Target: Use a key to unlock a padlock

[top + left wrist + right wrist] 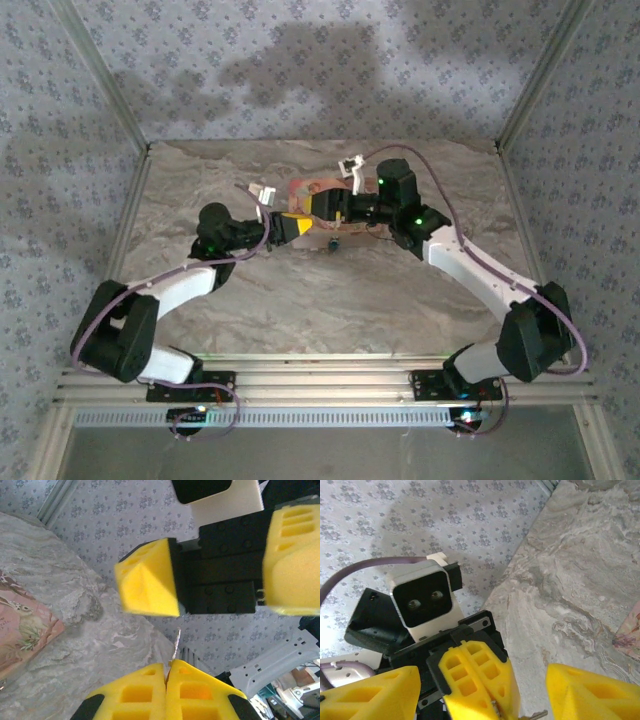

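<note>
My left gripper (166,666) is shut on a thin metal key (177,642), whose blade sticks up out of the yellow pads. In the right wrist view the key's tip (538,713) pokes out beside those closed fingers (480,680). My right gripper (482,682) stands open, one yellow finger on each side of the left gripper's tips. From above, the two grippers meet over the middle of the table, left (292,222) and right (326,205). A tiny dark piece with a bluish spot, the padlock (333,243), is on the front side of the pink box, too small to make out.
A pink floral box (308,188) lies flat on the marble-patterned table (330,310) just behind the grippers. It also shows in the left wrist view as the box (25,625). Patterned walls and metal corner posts close in the back and sides.
</note>
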Tool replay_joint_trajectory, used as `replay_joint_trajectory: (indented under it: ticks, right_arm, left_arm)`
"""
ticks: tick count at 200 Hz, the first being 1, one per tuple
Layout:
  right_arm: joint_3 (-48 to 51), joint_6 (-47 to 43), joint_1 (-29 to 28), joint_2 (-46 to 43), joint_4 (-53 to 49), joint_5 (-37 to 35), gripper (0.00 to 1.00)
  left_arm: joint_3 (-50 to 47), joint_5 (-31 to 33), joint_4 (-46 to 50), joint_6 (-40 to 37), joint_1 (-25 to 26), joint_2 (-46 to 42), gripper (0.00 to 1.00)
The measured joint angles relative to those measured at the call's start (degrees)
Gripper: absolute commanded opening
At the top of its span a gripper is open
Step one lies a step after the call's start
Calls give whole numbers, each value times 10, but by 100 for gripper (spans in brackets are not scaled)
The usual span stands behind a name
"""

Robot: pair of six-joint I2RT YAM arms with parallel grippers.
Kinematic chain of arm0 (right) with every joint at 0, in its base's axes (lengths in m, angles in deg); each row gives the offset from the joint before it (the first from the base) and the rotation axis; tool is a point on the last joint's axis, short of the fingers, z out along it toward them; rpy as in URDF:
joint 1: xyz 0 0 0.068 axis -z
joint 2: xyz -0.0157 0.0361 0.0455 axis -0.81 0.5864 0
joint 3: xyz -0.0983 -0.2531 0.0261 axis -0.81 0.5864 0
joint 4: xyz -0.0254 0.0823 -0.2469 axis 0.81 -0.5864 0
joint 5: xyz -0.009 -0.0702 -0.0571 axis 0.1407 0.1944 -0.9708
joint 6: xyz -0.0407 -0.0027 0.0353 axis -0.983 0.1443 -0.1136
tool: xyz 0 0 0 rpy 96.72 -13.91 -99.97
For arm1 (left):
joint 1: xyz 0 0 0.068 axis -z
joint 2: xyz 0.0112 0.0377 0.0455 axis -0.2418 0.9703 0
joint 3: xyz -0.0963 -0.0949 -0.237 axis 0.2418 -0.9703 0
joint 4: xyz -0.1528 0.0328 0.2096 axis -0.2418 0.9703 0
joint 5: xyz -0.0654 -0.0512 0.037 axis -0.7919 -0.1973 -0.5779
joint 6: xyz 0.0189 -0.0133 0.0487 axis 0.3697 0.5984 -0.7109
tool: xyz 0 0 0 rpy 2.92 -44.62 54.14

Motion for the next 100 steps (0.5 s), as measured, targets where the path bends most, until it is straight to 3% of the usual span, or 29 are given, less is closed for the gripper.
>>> replay_joint_trajectory:
  ticks: [49, 100]
  right_arm:
    - [0, -33, -9, -39, -30, -9, 55]
    - [0, -63, -34, -26, -61, -39, 52]
  left_arm:
    - [16, -6, 75, -40, -4, -14, 0]
    - [16, -17, 103, -47, -4, -29, 0]
